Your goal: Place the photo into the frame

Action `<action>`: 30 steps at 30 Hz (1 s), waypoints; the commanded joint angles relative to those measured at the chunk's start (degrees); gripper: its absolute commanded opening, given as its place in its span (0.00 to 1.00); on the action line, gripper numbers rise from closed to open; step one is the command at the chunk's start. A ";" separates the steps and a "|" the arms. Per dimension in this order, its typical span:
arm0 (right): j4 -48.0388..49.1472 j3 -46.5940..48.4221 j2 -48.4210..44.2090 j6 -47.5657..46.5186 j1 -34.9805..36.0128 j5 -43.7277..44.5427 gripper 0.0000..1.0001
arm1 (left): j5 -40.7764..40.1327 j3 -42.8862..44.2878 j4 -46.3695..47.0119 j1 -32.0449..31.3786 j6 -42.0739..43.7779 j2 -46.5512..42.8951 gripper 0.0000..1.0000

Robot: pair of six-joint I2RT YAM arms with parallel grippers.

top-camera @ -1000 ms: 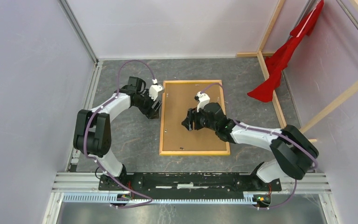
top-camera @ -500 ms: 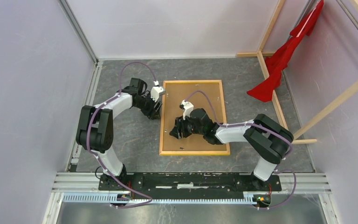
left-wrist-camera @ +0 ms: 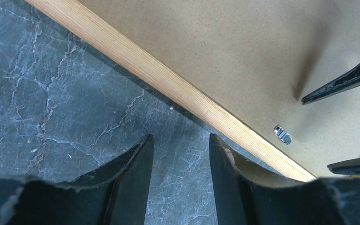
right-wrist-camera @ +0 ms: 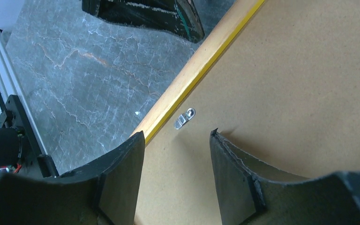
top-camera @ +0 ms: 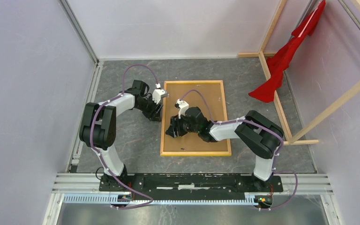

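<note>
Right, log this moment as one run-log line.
frame: back up on table | backing board: in frame | left gripper: open, over table beside frame | right gripper: open, over backing board near clip

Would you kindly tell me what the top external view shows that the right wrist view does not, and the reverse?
Only the top external view shows the whole frame lying back-up, and the red cloth hanging on the wooden beams. Only the right wrist view shows the rail's yellow edge and, close up, a small metal clip just ahead of the open right gripper. Both show the brown backing board, the frame rail nearest the left arm, the grey table and the left gripper beside that rail.
</note>
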 commanded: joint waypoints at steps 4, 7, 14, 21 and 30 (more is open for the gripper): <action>-0.67 4.95 2.87 -2.19 0.26 -0.88 0.60 | 1.27 1.39 1.31 -0.45 0.08 0.26 0.53; -2.19 5.73 3.54 -2.51 0.30 -0.85 0.60 | 1.33 1.63 1.26 -0.45 -0.57 0.26 0.51; -1.96 5.48 4.10 -2.26 0.61 -1.56 0.60 | 3.13 3.46 -1.18 -0.45 -0.26 -0.54 0.54; -1.35 4.75 3.99 -1.76 0.81 -1.63 0.59 | 5.86 4.57 -3.80 -0.45 3.04 -1.14 0.61; -1.91 5.22 4.73 -1.85 1.09 -1.98 0.59 | 4.45 5.44 -3.70 -0.45 2.48 2.70 0.53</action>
